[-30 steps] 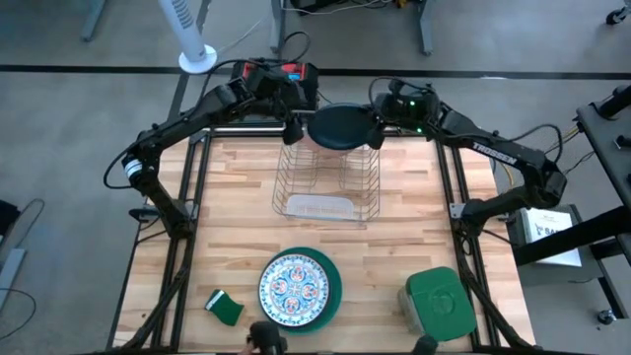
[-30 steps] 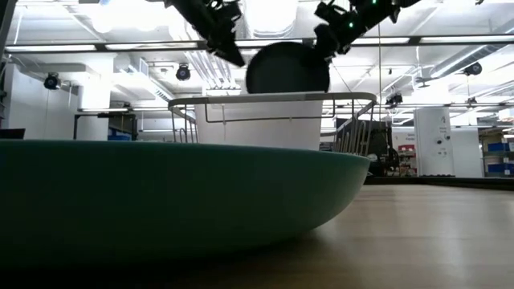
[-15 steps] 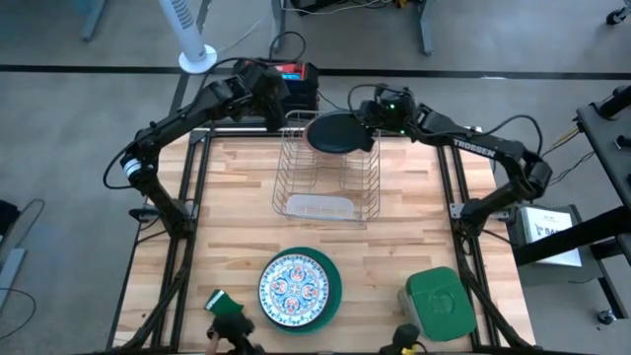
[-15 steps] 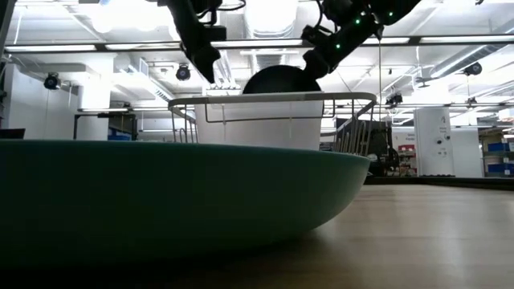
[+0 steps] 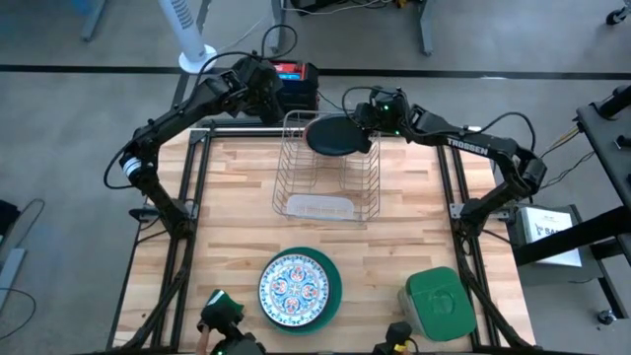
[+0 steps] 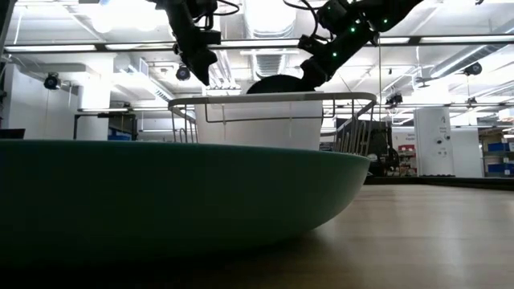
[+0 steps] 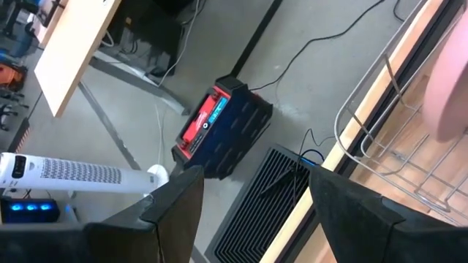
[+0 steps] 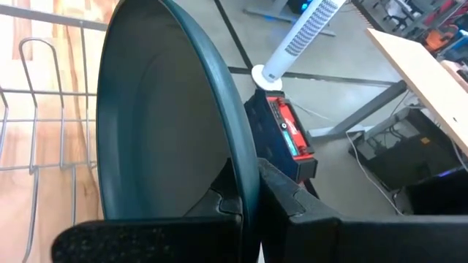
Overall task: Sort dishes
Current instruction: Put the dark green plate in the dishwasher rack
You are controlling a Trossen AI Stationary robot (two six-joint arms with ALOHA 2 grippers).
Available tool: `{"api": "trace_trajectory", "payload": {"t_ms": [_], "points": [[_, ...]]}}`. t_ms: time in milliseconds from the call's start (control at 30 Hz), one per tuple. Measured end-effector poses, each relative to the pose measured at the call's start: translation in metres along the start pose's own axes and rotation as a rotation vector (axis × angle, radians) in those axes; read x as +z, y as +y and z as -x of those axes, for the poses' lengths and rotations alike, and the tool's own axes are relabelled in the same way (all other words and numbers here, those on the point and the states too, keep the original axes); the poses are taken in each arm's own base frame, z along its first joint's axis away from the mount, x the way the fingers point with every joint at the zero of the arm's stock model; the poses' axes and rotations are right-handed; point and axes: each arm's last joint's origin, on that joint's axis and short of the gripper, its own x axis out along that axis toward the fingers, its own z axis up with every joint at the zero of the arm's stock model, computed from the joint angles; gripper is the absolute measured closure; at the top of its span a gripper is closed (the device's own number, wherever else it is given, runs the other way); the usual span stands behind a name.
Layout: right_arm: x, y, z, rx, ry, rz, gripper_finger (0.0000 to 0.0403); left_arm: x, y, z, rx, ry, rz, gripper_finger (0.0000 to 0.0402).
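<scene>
near the frame bottom, one ornamented plate (image 5: pixel 293 287) sits on one bright teal plate (image 5: pixel 333 281). top centre, right gripper (image 5: pixel 365 120) pinches one dark teal plate (image 5: pixel 335 136) upright in the wire rack (image 5: pixel 325 173). upper left, left gripper (image 5: pixel 270 94) hangs partly open, empty.

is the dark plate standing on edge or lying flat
On edge: the dark teal plate is pinched at its rim by the right gripper, above the wire rack.

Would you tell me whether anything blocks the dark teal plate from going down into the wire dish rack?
Nothing visible does. The right gripper holds the dark teal plate on edge over the wire dish rack; the slots beneath look free.
</scene>
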Motion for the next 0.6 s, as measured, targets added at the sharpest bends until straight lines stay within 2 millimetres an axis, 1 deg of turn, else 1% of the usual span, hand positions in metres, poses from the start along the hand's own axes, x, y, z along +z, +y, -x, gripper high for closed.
{"api": "trace_trajectory", "payload": {"t_ms": [267, 600], "points": [[-0.0040, 0.0030, -0.0100, 0.016, 0.019, -0.001, 0.0401, 0.0000, -0.0001, 0.0000, -0.001, 0.000, 0.004, 0.0164], [-0.0039, 0.0033, -0.0101, 0.023, 0.026, -0.029, 0.0401, 0.0001, -0.0002, 0.0001, -0.002, -0.001, 0.012, 0.0164]]}}
